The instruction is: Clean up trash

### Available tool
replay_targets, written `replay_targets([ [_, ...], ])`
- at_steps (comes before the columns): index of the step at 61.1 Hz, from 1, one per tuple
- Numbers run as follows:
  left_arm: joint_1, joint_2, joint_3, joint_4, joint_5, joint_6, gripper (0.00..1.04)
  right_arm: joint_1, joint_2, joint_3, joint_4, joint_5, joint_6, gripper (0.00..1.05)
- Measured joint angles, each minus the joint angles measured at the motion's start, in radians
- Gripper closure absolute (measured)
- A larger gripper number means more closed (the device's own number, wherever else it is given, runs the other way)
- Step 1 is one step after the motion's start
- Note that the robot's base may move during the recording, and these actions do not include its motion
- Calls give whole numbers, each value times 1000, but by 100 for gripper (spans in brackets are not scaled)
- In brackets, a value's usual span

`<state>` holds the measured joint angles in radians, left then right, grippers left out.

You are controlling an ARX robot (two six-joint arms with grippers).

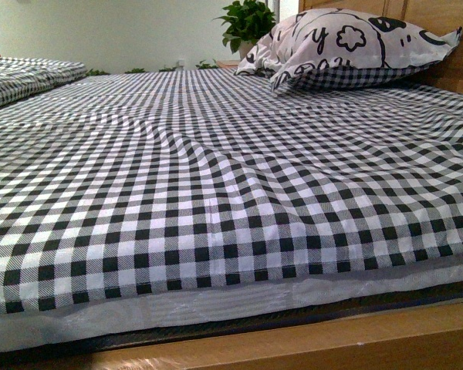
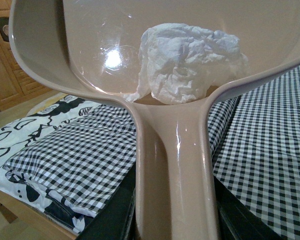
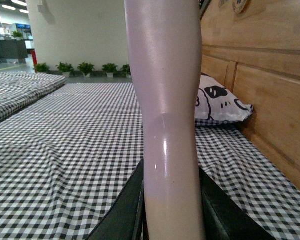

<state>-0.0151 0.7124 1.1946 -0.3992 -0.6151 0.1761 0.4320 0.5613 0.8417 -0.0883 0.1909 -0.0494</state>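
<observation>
Front view: a bed (image 1: 216, 193) under a black-and-white gingham cover, woven cloth lying in shallow ripples, with a pale ribbed mattress edge and a wooden frame below. At the head rests a pillow (image 1: 347, 46) with a cartoon print on its upper face and gingham beneath; the letter "y" can be read on it, the remaining characters cannot. A leafy potted plant (image 1: 247, 21) stands behind it. Neither arm appears here.

Left wrist view: the left tool (image 2: 172, 220), of which only dark jaw parts show on either side, is closed round the handle of a glossy beige plastic dustpan (image 2: 65, 60). The trash (image 2: 185, 62), a lumpy white crumpled paper wad, lies inside the pan near the handle root. A folded gingham-and-cartoon cover lies below.

Right wrist view: the right tool (image 3: 172, 220) clamps a smooth, pale, glossy handle (image 3: 165, 75), rounded in section. A wooden headboard (image 3: 260, 75) flanks the bed.
</observation>
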Motion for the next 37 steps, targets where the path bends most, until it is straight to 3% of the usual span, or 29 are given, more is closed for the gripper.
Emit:
replay_targets([
  [10, 50, 2, 0, -8, 5, -26, 80, -11, -20, -15, -4, -6, 0, 84],
  [37, 51, 1, 0, -8, 6, -36, 80, -11, -20, -15, -4, -7, 0, 84],
])
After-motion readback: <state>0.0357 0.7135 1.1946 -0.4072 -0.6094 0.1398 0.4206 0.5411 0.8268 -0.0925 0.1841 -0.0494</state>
